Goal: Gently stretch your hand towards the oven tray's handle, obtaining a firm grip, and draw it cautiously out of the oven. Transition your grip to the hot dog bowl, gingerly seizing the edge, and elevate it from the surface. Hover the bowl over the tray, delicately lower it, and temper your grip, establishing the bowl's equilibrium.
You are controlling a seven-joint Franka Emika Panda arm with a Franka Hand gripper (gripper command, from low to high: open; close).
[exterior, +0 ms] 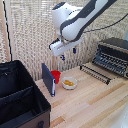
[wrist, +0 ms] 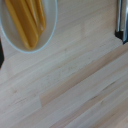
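The oven (exterior: 116, 49) stands at the exterior view's right on the wooden table. The oven tray (exterior: 102, 69) sticks out of its front, with the handle (exterior: 95, 74) along the outer edge. The hot dog bowl (exterior: 69, 83) sits on the table between the tray and a red cup; in the wrist view the bowl (wrist: 25, 22) shows yellow-orange strips inside. My gripper (exterior: 68, 53) hangs open and empty in the air above the bowl, apart from it. Its fingers do not show in the wrist view.
A small red cup (exterior: 56, 76) stands beside the bowl, with a dark blue upright board (exterior: 48, 79) next to it. A big black bin (exterior: 20, 100) fills the exterior view's left. A dark metal bar (wrist: 121, 20) shows at the wrist view's edge.
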